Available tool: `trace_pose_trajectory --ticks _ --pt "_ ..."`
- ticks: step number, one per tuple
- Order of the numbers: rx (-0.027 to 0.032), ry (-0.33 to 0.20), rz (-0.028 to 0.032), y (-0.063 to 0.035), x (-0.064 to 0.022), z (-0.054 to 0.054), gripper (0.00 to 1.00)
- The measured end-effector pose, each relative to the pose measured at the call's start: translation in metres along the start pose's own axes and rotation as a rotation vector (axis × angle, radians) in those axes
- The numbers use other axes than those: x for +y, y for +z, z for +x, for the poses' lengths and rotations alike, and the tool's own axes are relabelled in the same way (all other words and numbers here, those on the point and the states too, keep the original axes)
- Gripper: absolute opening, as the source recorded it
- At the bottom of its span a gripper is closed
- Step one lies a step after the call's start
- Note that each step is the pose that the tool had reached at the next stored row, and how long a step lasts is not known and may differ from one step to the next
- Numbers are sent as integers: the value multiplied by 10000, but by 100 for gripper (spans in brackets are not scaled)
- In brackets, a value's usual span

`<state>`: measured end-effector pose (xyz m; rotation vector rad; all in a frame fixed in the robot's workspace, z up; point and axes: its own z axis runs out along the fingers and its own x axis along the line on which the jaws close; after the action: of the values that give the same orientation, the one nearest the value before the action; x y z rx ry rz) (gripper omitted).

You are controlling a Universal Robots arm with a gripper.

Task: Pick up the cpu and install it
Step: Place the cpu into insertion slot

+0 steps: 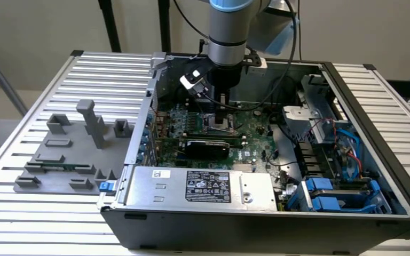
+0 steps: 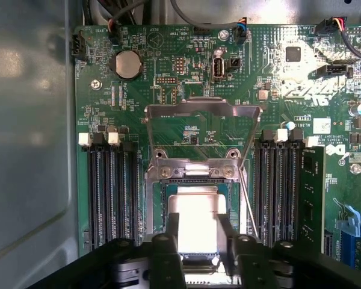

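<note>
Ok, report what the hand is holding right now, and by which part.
Cannot be told. The hand sits low over the cpu, which lies at the socket, but a grip on it cannot be confirmed.

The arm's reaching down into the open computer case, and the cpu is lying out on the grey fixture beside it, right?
Not quite. The arm does reach into the case, but the cpu is at the socket on the motherboard, by the gripper, as the wrist view shows.
</note>
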<state>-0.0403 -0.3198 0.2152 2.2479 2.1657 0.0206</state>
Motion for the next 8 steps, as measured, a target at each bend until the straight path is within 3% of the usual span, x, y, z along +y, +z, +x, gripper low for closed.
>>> trace_pose_trajectory --ticks 2,4,5,6,8 --pt "0 0 0 0 0 0 30" --pt "-1 0 0 0 0 0 18" --pt "-1 0 0 0 0 0 18" --pt "0 0 0 0 0 0 11" --pt "0 0 0 0 0 0 11"
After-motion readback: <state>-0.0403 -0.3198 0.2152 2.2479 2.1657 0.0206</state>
